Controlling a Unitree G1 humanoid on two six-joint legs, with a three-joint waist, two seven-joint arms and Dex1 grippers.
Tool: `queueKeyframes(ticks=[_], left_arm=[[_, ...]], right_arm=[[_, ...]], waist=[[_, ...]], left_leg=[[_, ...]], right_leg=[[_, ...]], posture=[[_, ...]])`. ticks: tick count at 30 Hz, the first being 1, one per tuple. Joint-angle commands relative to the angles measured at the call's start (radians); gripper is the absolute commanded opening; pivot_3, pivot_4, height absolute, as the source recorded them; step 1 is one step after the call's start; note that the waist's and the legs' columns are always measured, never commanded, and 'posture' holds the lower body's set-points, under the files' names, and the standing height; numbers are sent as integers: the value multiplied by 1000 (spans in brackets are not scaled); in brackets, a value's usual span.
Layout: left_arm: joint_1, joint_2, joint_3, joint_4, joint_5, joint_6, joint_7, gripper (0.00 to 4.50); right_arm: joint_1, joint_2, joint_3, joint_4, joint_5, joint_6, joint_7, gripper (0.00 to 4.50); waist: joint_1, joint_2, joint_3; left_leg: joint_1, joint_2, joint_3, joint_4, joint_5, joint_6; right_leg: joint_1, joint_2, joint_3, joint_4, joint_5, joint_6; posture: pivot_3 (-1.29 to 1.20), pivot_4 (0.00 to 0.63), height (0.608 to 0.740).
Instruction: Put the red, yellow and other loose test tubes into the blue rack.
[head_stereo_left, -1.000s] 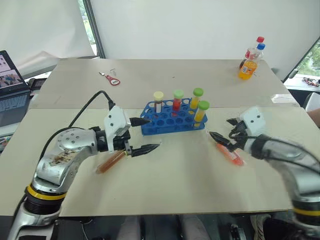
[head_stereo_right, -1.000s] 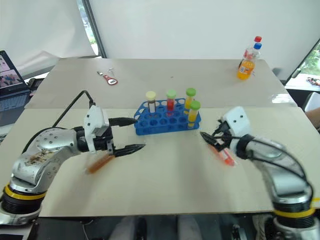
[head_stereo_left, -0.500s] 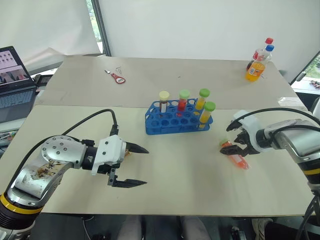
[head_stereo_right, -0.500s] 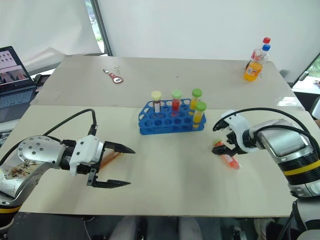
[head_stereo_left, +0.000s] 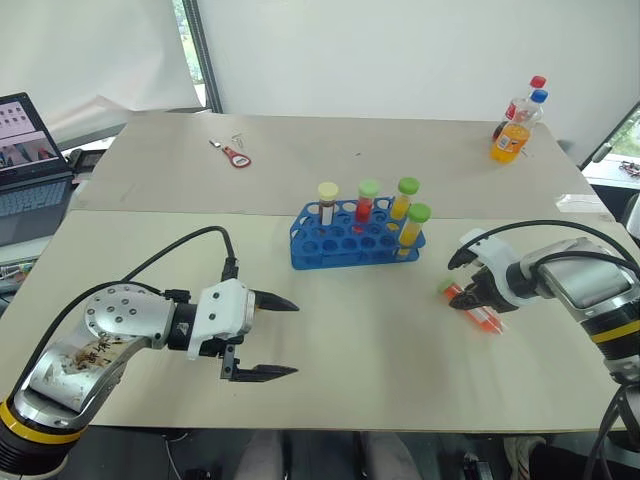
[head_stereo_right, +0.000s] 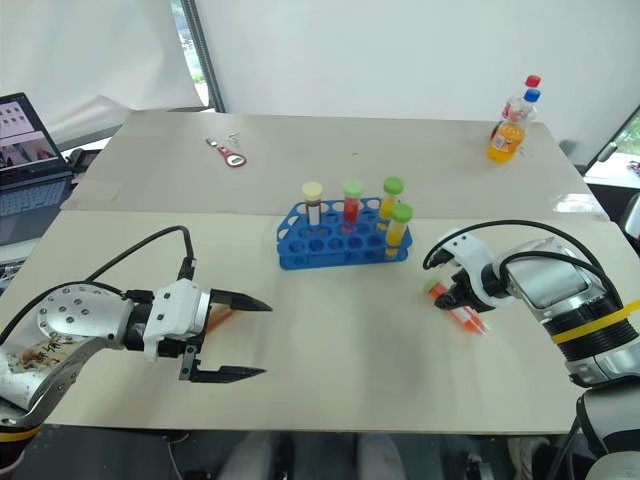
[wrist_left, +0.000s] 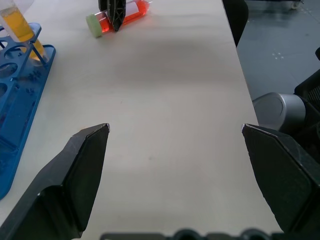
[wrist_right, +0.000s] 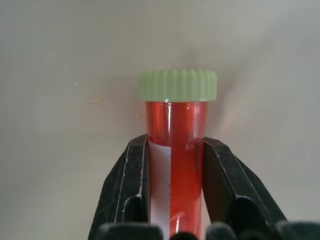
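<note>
Right of the blue rack (head_stereo_left: 355, 238), your right gripper (head_stereo_left: 470, 296) clamps the red tube (wrist_right: 176, 150) lying on the table (head_stereo_left: 400, 350), just below its green cap. Light, stiff, likely slick plastic; keep hold mid-body. Left gripper (head_stereo_left: 272, 337) gapes wide, empty.

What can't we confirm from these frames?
- Orange-brown tube: mostly hidden behind the left gripper, head views.
- Blue plastic rack: cut off by the left wrist view's edge.
</note>
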Motion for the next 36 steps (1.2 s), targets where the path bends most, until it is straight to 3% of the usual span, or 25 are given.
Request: queueKeyframes(ticks=[1,6,9,11,21,36], left_arm=[[14,-27,67,15,-30,7,44,4500],[47,-52,134,59,-35,17,95,4500],[55,-54,162,76,-39,25,111,4500],[55,-51,168,90,-30,18,110,4500],[8,-63,135,105,-19,18,114,4500],[-11,-66,117,105,-18,21,113,4500]], right_arm=[[-30,23,-106,-119,77,7,38,1027],[-1,217,-344,-229,195,3,-68,1026],[45,405,-509,-235,229,-149,-185,1026],[67,502,-551,-225,199,-307,-253,1026],[127,699,-474,-52,-12,-798,-446,1025],[140,808,-419,133,-126,-1038,-555,1025]], waist=[[-2,0,0],[-5,0,0],[-1,-1,0],[5,-1,0],[-4,-1,0],[-16,-1,0]], left_leg=[[0,0,0,0,0,0],[0,1,-6,0,0,0],[1,0,-9,0,0,0],[0,0,-9,0,0,0],[1,-1,-3,0,0,-1],[1,0,-2,-1,1,-1]], right_leg=[[0,0,0,0,0,0],[0,1,0,2,0,0],[1,1,-1,2,0,0],[1,0,-1,2,0,0],[0,0,-1,3,1,0],[0,0,-1,3,1,0]], posture=[[0,150,733],[0,150,733],[0,150,733],[0,150,733],[0,150,733],[0,150,733]])
